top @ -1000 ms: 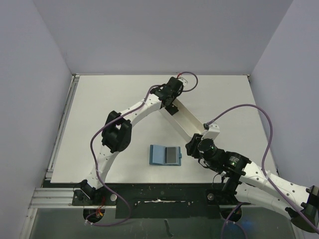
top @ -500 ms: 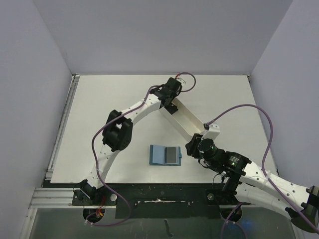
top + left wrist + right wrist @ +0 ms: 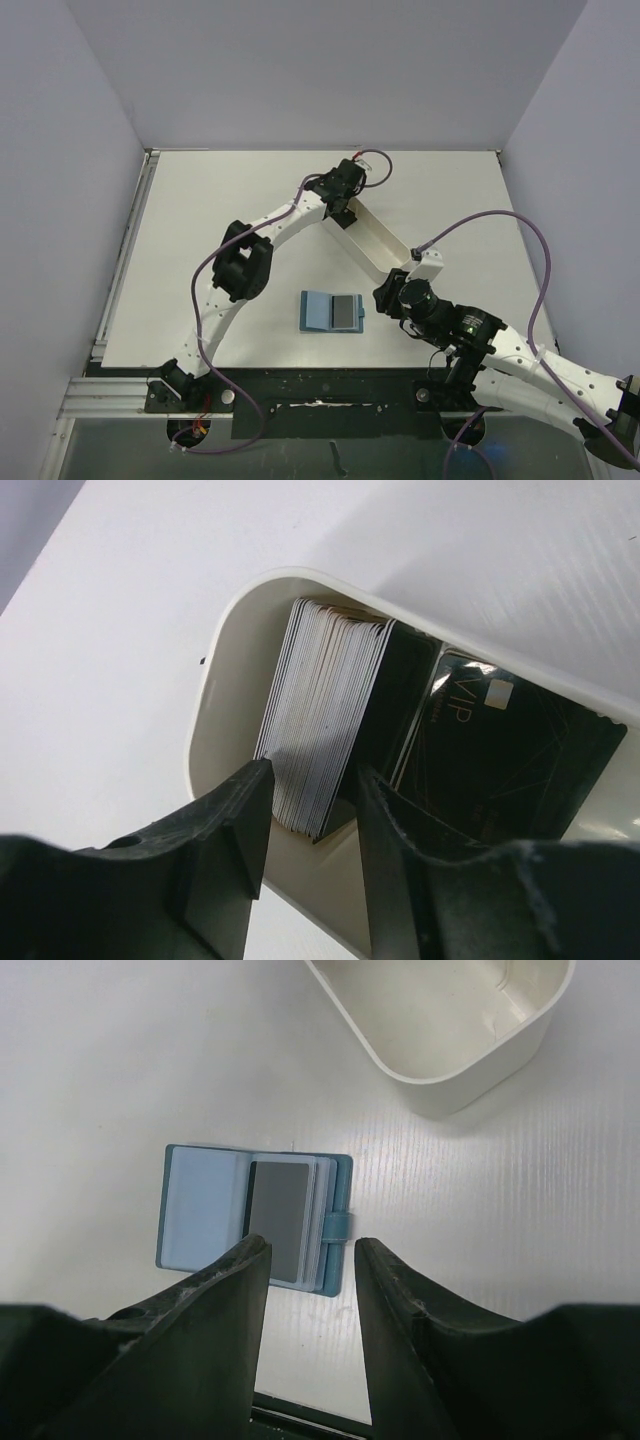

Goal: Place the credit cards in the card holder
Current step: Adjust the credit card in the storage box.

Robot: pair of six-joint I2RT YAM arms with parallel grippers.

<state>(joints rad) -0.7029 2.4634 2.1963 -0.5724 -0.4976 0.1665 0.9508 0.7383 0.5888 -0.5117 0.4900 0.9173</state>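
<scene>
The teal-blue card holder lies open on the table, with a dark grey card in its right pocket. A stack of white and grey credit cards stands on edge at the far end of the white oval tray, with black cards beside it. My left gripper is open at that end of the tray, its fingers on either side of the stack's lower corner. My right gripper is open and empty, above the card holder's right edge and strap.
The tray's near end is empty and lies just beyond my right gripper. Walls enclose the table on three sides. A metal rail runs along the left edge.
The left arm has shifted slightly, its elbow a little to the right and its gripper closer over the tray's far end. The right arm and the card holder have not moved.
</scene>
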